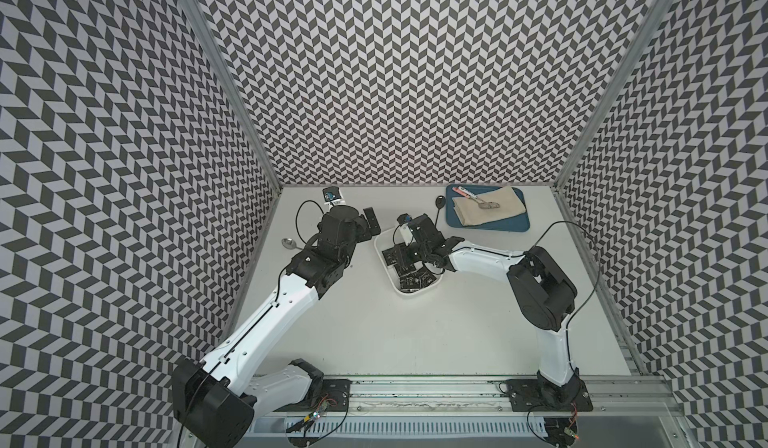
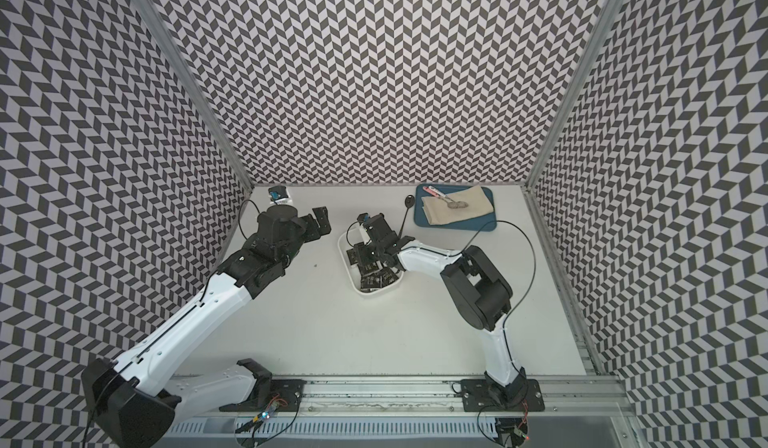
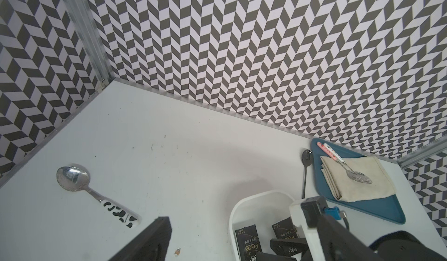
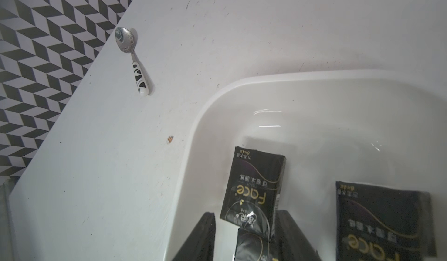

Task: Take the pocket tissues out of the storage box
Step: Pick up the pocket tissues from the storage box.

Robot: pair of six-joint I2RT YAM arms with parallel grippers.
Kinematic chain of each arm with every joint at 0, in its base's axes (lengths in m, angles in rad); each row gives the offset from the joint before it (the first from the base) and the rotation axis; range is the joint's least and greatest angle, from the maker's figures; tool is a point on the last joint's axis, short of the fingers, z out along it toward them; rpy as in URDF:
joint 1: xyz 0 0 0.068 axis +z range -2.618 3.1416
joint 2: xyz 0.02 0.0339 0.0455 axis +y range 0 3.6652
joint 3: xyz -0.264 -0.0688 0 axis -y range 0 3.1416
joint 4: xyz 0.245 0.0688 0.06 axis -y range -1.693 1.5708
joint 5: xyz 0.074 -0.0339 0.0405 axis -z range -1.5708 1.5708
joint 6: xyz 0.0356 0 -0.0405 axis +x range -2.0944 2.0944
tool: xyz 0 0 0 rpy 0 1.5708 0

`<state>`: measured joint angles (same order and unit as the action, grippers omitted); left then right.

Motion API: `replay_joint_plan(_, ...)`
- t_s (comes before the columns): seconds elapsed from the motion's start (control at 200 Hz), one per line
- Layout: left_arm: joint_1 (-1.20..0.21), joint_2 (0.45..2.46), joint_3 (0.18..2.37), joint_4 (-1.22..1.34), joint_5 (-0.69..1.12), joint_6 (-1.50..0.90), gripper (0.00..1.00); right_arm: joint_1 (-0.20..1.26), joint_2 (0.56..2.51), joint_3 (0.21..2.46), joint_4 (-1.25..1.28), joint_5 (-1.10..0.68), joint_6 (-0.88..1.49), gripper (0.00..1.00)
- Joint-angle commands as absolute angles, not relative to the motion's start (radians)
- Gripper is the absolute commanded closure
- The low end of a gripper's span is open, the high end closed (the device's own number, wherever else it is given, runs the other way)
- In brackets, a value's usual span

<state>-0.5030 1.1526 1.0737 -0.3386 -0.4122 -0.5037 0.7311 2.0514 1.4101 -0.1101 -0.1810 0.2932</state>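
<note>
Tissues lie in the box. One packet sits between the right claw's half-open jaws, with a gap on one side. Left claw gapes wide, empty, beside the box.

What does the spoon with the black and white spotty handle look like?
The spoon has a shiny silver metal bowl, facing up, and a glossy white handle with black cow-like patches. It lies flat on the white table, near the patterned side wall. Only the table touches it.
</note>
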Motion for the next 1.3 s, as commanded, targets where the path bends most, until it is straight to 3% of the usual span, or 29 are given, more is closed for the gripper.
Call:
replay_joint_plan(0.0, -0.498, 1.14, 1.073, -0.35, -0.391, -0.506, 0.01, 0.732, 2.084, 1.446, -0.101, -0.193, 0.304, 0.54)
replay_joint_plan(0.531, -0.497, 1.123, 1.063, -0.328, -0.374, -0.497, 0.01, 0.732, 2.222, 1.551, -0.175, -0.22, 0.304, 0.53)
replay_joint_plan(0.736, -0.494, 1.118, 1.062, -0.324, -0.377, -0.493, 0.01, 0.73, 2.243, 1.559, -0.183, -0.234, 0.308, 0.76)
replay_joint_plan(0.896, -0.492, 1.116, 1.059, -0.321, -0.377, -0.494, 0.01, 0.729, 2.214, 1.549, -0.178, -0.226, 0.311, 0.88)
replay_joint_plan(1.297, -0.483, 1.113, 1.069, -0.311, -0.379, -0.488, 0.01, 0.702, 1.982, 1.452, -0.147, -0.212, 0.318, 0.94)
